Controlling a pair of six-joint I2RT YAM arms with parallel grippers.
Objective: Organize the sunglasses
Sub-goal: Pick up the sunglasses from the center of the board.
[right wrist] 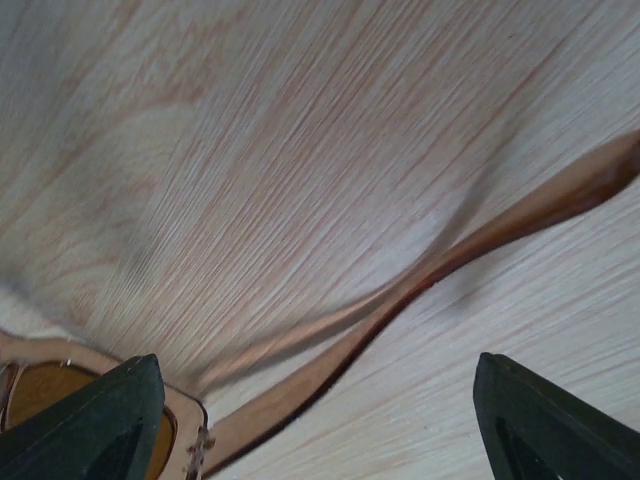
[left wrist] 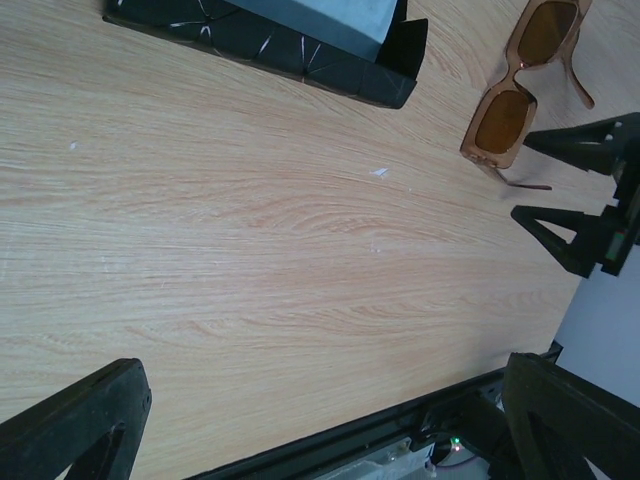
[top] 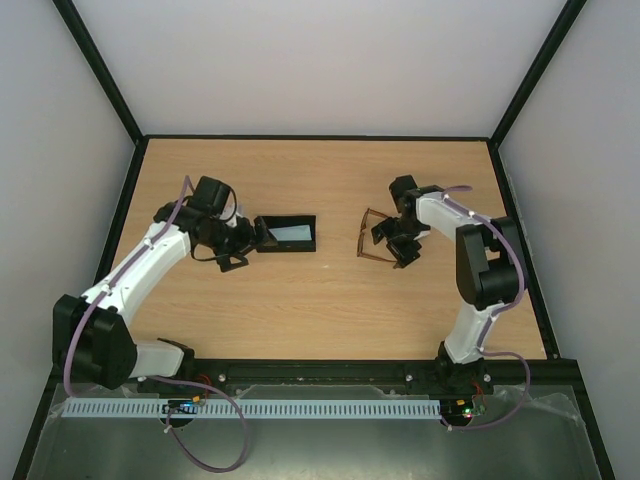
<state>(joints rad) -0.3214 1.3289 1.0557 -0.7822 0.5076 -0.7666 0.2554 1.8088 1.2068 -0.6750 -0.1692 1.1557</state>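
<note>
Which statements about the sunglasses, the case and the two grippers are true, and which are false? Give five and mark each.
1. The sunglasses lie on the table, outside the black case. True.
2. The left gripper is shut on the case. False: it is open and holds nothing.
3. A light blue cloth sits in the case. True.
4. The right gripper is shut on the sunglasses. False: it is open, and one temple arm runs between its fingers in the right wrist view.
5. The case lies to the right of the sunglasses in the top view. False: it lies to their left.
</note>
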